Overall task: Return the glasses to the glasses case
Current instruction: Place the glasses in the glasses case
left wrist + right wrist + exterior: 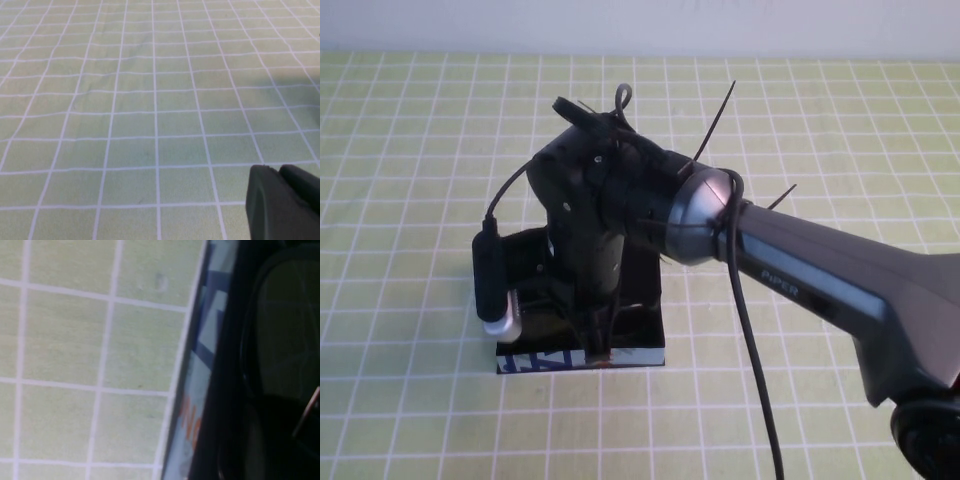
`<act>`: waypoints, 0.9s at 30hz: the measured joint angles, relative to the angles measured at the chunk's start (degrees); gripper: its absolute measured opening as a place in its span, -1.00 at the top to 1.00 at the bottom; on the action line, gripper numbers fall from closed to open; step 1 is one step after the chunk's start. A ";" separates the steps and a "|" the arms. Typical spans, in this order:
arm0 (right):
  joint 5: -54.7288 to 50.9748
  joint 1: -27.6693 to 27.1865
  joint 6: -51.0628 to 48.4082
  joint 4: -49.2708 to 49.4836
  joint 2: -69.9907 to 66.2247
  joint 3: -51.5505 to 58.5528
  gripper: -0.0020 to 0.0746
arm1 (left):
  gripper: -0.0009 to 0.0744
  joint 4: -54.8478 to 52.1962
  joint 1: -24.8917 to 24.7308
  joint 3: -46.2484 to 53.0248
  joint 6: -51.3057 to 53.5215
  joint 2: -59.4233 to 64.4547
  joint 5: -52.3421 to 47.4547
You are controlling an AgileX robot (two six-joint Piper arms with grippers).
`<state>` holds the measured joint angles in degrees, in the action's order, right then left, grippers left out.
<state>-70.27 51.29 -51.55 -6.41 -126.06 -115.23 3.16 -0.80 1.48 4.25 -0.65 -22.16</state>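
Note:
The glasses case [642, 352] is a black box near the table's middle, its blue, white and orange front strip [199, 390] facing me. My right gripper [595, 342] points straight down into the case at its front edge, fingers closed to a point. Just inside the case wall, the right wrist view shows a dark lens of the glasses [290, 330], close against the fingers. The arm hides the rest of the glasses from above. My left gripper [278, 171] hovers over bare tablecloth, fingers together and holding nothing.
A green cloth with a white grid [410, 150] covers the whole table. The right arm [820, 285] stretches in from the right edge, and a black cable [752, 350] hangs from it.

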 joint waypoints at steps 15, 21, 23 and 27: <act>-0.12 -0.38 0.92 -0.02 -1.80 -2.17 0.89 | 0.98 0.00 0.00 0.00 0.00 0.00 0.00; -0.12 -0.38 1.01 0.19 -2.78 -2.17 0.89 | 0.98 0.00 0.00 0.00 0.00 0.00 0.00; -0.12 -0.38 1.01 0.19 -2.99 -2.17 0.89 | 0.98 0.00 0.00 0.00 0.00 0.00 0.00; -0.02 -0.28 1.01 0.66 -3.36 -2.17 0.89 | 0.98 0.00 0.00 0.00 0.00 0.00 0.00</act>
<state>-70.29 51.01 -50.54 -5.75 -129.42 -117.41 3.16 -0.80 1.48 4.25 -0.65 -22.16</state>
